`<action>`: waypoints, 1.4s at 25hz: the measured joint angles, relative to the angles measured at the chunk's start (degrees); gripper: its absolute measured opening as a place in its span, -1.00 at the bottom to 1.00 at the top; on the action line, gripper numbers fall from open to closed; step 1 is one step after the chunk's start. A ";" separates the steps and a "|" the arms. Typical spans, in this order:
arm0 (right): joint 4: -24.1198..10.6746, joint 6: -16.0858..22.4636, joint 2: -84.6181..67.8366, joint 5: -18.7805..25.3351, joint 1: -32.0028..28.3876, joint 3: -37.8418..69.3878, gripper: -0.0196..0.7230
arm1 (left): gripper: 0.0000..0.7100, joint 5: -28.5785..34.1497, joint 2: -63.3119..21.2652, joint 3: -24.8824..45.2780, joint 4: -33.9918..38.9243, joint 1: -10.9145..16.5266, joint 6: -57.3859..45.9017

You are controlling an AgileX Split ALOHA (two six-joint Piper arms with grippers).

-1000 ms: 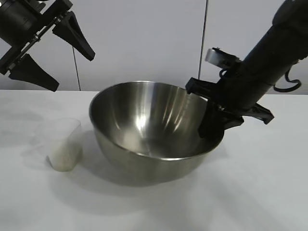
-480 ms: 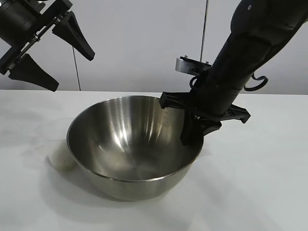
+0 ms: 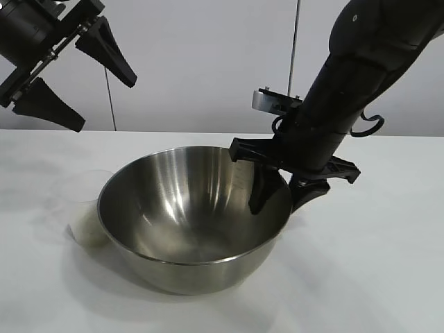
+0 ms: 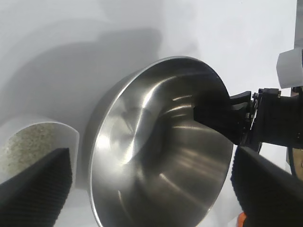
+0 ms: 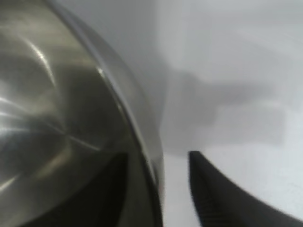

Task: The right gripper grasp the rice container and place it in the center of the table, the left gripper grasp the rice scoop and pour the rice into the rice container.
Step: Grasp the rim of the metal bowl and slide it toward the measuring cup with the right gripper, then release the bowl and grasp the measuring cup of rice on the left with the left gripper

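1. I have the rice container (image 3: 191, 215) sitting flat on the desk (image 3: 374, 277), roughly mid-desk, so it reads to me as placed.
2. My right end effector (image 3: 281, 198) straddles the container's far-right rim, one finger inside, one outside. The right wrist view shows a gap between fingers and rim wall, so I judge it spread apart and no longer clamping.
3. The rice scoop (image 4: 33, 151) stands just beside the container on its left, upright, with the rice (image 4: 23, 144) inside, reachable for pouring.
4. My left end effector (image 3: 73, 73) hangs above the scoop's side with fingers wide, holding nothing, waiting clear of the bowl.
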 joint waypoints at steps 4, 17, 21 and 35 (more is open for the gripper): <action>-1.85 0.68 -6.81 1.41 -0.17 -0.20 0.83 | 0.85 0.00 0.00 0.00 0.00 0.00 0.00; -20.15 3.03 -16.06 26.86 -23.74 -12.88 0.87 | 0.85 0.00 0.00 0.00 0.00 0.00 0.00; -20.40 3.03 -18.89 29.41 -28.34 -12.94 0.85 | 0.85 0.00 0.00 0.00 0.00 0.00 0.00; -17.76 5.66 -68.95 26.82 -27.30 12.29 0.83 | 0.85 0.00 0.00 0.00 0.00 0.00 0.00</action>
